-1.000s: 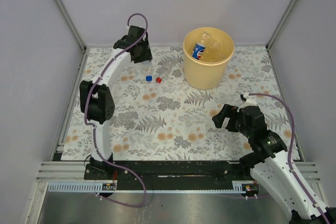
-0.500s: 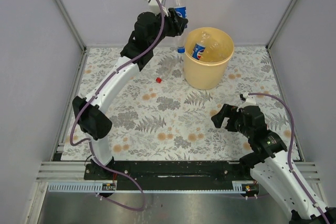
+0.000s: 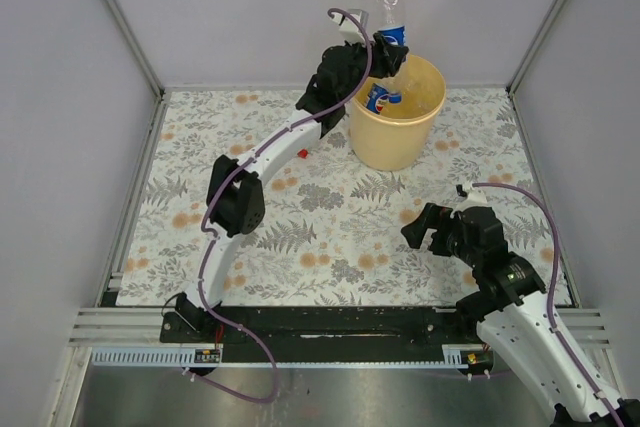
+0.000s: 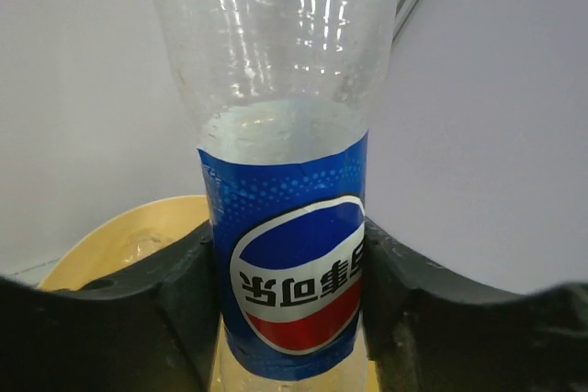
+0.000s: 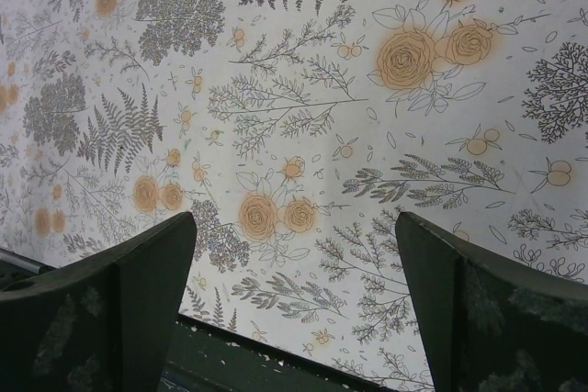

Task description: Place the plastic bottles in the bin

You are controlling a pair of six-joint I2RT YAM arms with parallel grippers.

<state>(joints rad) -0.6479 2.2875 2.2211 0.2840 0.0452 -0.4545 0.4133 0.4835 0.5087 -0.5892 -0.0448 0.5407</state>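
While left gripper [image 3: 386,55] clamps Pepsi bottle [image 3: 390,19] at blue label, fingers [image 4: 138,319] pressing both sides, bottle hangs vertical above bin [image 3: 400,142]. Second labelled bottle [image 3: 378,99] inside bin, partly hidden behind gripper. Red cap [image 3: 301,153] on floral cloth [image 3: 300,217], seen from above beside left arm, near bin. Right gripper [image 3: 425,229] well apart from bin, jaws spread wide, nothing between, low over cloth.
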